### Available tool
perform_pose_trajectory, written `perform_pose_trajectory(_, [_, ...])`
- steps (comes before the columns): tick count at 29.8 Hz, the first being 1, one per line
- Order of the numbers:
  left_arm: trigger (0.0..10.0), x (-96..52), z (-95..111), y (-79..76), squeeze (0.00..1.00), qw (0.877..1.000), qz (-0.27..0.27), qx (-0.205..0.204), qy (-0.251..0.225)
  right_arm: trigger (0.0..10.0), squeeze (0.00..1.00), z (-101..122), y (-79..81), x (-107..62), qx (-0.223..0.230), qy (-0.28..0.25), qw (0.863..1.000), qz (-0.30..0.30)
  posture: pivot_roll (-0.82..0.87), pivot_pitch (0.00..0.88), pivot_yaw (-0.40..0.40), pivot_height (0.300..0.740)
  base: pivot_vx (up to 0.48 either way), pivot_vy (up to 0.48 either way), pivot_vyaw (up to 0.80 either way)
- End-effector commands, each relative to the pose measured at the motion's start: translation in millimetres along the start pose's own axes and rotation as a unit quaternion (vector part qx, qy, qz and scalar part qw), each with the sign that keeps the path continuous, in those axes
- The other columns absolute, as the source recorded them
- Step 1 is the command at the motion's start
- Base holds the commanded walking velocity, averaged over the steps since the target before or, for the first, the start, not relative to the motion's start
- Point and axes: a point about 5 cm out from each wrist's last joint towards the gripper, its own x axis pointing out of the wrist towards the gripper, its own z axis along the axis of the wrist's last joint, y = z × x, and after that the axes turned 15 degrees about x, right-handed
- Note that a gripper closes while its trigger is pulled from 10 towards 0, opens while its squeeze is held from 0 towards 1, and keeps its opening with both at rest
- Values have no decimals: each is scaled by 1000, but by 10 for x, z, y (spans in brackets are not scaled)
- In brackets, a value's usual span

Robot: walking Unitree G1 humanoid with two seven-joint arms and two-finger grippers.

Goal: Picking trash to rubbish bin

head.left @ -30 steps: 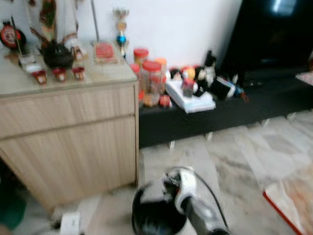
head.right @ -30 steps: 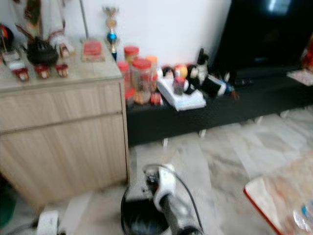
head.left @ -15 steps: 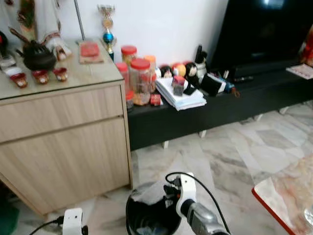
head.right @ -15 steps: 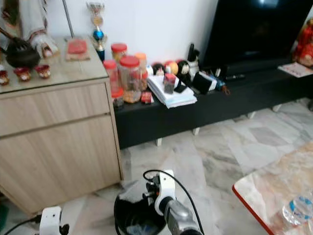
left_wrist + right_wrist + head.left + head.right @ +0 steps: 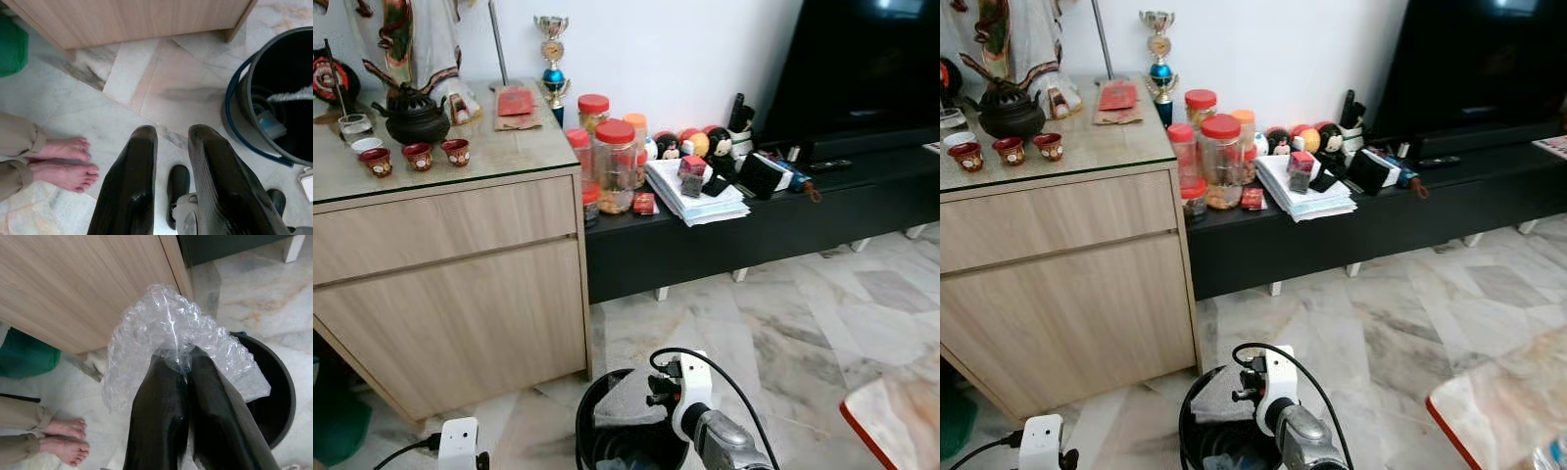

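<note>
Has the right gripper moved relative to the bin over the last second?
No. The right gripper stays over the bin, shut on bubble wrap; the camera moved.

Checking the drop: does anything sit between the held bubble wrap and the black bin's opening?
Nothing visible does. The right gripper pinches the clear bubble wrap sheet directly over the open round black rubbish bin; the wooden cabinet stands beside it, apart.
</note>
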Motion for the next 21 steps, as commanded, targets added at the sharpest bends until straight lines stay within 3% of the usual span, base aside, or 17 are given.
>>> perform_pose_trajectory(1, [10000,-2,-12,-4,0,1000,-2,5,3,10000,0,4,-1,3,-4,3,1000,-3,83,0,-39,740,281,0,0])
perform_pose_trajectory(4, [10000,-1,-10,-4,0,1000,-2,6,3,10000,0,3,-2,2,-4,3,1000,-3,83,0,-39,740,259,0,0])
perform_pose_trajectory(21, [10000,0,-11,-11,0,1000,-5,9,5,10000,0,4,-11,-1,-3,3,1000,-5,84,0,-38,740,0,0,0])
